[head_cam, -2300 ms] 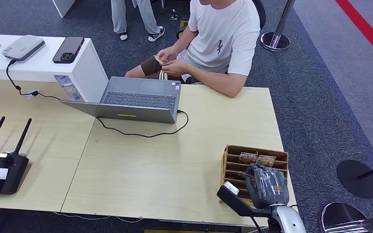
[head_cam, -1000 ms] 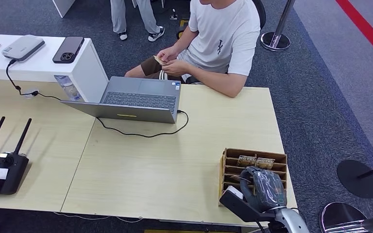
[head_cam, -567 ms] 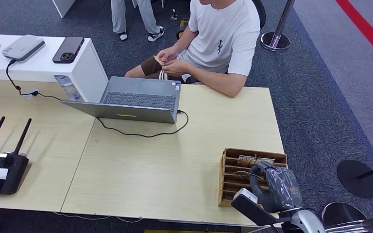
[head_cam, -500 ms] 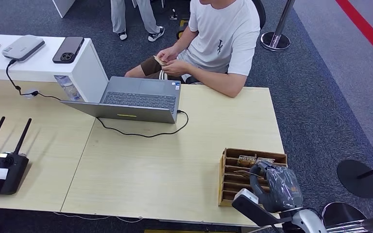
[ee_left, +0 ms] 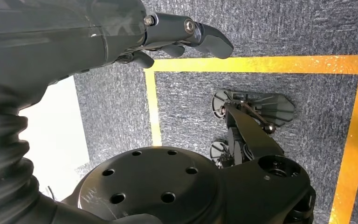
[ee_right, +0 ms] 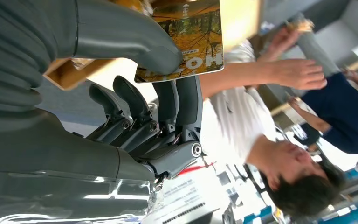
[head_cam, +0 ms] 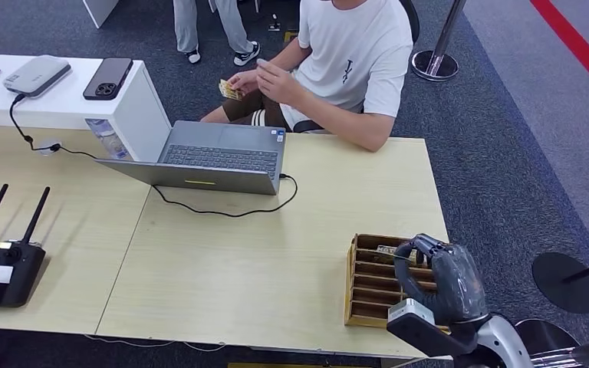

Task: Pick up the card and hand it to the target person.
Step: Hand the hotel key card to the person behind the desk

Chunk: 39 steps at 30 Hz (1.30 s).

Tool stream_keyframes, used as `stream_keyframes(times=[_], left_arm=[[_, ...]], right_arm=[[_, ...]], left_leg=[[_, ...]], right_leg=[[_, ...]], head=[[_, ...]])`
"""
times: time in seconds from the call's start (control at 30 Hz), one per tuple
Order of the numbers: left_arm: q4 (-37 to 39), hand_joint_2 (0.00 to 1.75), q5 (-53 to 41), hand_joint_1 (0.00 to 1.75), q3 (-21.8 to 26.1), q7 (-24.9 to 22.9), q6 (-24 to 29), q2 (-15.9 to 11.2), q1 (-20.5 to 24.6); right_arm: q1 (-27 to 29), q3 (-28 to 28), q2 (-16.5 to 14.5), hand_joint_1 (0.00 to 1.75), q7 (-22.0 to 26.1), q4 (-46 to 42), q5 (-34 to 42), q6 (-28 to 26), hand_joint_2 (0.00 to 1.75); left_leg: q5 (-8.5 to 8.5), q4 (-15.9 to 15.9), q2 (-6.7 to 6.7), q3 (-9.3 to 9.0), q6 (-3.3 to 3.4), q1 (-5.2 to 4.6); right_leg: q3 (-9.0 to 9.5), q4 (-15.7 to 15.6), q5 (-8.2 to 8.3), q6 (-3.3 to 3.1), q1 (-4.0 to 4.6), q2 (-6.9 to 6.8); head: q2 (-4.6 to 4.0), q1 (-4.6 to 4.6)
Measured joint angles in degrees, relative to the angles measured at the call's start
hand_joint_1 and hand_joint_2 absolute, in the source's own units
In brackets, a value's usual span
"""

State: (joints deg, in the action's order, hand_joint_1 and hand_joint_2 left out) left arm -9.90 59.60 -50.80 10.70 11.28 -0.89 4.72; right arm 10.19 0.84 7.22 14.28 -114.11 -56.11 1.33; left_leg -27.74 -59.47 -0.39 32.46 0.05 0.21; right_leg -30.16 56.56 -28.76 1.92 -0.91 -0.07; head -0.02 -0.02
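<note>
- My right hand has shifted to the card box's far rows — thumb and fingers now pinching a card already lifted out.
- Next: offer it to the seated person.
- Left hand hangs free.

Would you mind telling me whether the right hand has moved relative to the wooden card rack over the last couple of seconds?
Yes. The right hand has risen, from down at the wooden card rack to above it.
</note>
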Motion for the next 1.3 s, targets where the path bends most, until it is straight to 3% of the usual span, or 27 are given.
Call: stream_keyframes(times=[0.27,0.57,0.77,0.9,1.3], left_arm=[[0.0,1.75,0.0,0.0,-0.37,0.3,0.0,0.02,0.04],[0.0,1.75,-0.38,0.0,-2.07,0.09,0.04,0.02,0.18],[0.0,1.75,-1.19,0.0,-3.63,0.11,0.09,-0.11,0.46],[0.0,1.75,-1.45,0.0,-4.22,0.12,0.1,-0.21,0.63],[0.0,1.75,-1.45,0.0,-5.13,-0.37,0.3,-0.42,0.77]], right_arm=[[-5.51,0.68,-1.11,1.52,2.54,2.0,-0.28,-11.64,1.75],[-13.98,4.42,-5.55,1.52,5.93,10.69,-9.34,-38.95,1.75],[-19.36,1.33,-13.39,1.52,16.44,14.53,-12.39,-40.61,1.75],[-21.58,-1.75,-17.53,1.52,19.55,16.76,-12.9,-40.61,1.75],[-23.04,-5.32,-22.39,1.52,23.53,20.28,-13.61,-40.61,1.75]], left_leg=[[0.0,0.0,0.0,0.02,0.0,0.0],[0.01,0.0,0.01,0.0,-0.01,0.01],[0.02,0.0,0.0,-0.01,-0.02,0.03],[0.02,0.0,-0.01,0.0,-0.02,0.03],[0.02,0.0,-0.01,0.01,-0.02,0.03]], right_leg=[[0.0,0.01,0.0,0.0,0.0,0.0],[0.01,0.02,0.0,0.0,0.01,0.02],[0.0,0.03,0.0,-0.01,0.02,0.01],[0.01,0.02,0.0,-0.01,0.01,0.01],[0.0,0.01,0.0,-0.01,0.02,0.0]], head=[[0.0,0.0],[0.0,0.01],[0.0,-0.01],[0.0,0.0],[0.0,-0.01]])
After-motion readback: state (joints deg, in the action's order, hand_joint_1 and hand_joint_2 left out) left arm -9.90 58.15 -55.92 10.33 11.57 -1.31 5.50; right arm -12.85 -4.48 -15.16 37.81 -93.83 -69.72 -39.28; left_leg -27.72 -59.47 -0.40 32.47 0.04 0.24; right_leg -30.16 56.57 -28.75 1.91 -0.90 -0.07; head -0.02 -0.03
